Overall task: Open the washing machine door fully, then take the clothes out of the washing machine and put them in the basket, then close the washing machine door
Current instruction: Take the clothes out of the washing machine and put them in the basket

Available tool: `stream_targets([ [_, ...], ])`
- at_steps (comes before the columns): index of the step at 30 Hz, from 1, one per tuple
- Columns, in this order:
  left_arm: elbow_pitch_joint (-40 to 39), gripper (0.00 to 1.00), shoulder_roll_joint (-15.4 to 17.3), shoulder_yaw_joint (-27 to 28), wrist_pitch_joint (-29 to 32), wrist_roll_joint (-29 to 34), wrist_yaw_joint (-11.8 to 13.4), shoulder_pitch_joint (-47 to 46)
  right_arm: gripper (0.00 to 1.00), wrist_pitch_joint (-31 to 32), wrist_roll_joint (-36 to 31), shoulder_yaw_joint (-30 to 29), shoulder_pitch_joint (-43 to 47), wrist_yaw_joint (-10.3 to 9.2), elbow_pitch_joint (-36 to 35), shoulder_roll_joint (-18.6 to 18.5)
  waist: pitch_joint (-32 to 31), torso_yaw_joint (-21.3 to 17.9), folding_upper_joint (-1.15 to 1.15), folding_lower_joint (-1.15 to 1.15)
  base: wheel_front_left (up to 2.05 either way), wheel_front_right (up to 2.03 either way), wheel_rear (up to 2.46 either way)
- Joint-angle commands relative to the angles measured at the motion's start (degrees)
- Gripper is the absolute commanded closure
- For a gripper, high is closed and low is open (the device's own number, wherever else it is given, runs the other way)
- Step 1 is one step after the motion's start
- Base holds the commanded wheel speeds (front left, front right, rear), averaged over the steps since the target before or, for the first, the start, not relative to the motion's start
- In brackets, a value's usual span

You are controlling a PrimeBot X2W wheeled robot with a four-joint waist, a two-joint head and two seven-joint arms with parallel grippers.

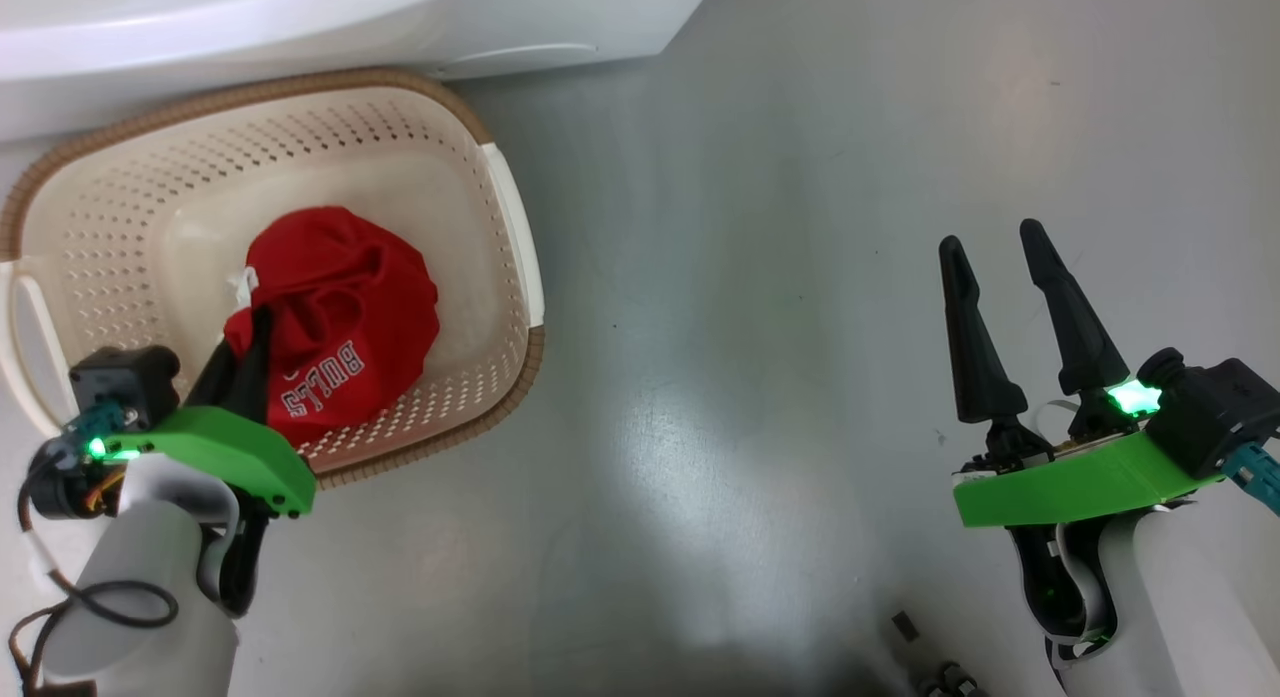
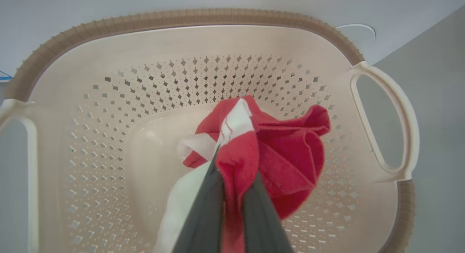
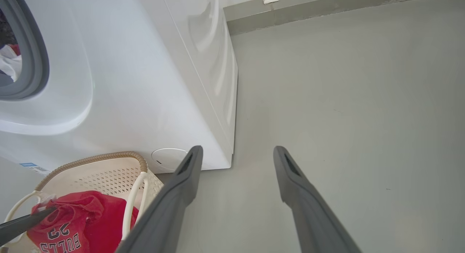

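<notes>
Our left gripper is pinched shut on a fold of the red Bulls jersey, which bunches just beyond its fingertips, inside the basket. We judge it light, limp and not slippery, so any gathered fold gives a hold. It is red with white trim and lettering. Our right gripper is spread wide and empty, well apart.

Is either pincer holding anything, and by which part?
The left pincer is shut on the red jersey, pinching a bunched fold of red-and-white fabric inside the basket. The right pincer is open, empty.
</notes>
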Motion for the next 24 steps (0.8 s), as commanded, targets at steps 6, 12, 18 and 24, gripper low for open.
stream_targets([
  [6, 1.82, 0.65, 2.46, 0.74, -0.28, -0.9, 0.04, -1.33, 0.0, -0.36, -1.25, 1.41, 0.64, 0.43, -1.7, -0.34, 0.51, 0.12, 0.0, 0.0, 0.0, 0.0, 0.0],
  [12, 1.78, 0.0, 2.15, 1.55, -0.28, -0.87, 0.04, -0.22, 0.0, -0.36, -1.46, 1.43, 0.72, 0.43, -1.66, -0.34, -0.98, 0.49, 0.0, 0.0, 0.0, 0.0, 0.0],
  [18, 0.66, 0.0, 1.31, 3.47, -0.28, -1.07, 0.04, 2.07, 0.0, -0.36, -1.83, 1.51, 1.09, 0.43, -0.97, -0.34, -4.06, 0.93, 0.0, 0.0, 0.0, 0.0, 0.0],
  [24, -3.56, 0.0, 0.65, 6.56, -0.28, -0.5, 0.04, 5.03, 0.0, -0.36, -2.32, 1.41, 1.56, 0.43, 0.19, -0.34, -8.13, 1.41, 0.0, 0.0, 0.0, 0.0, 0.0],
])
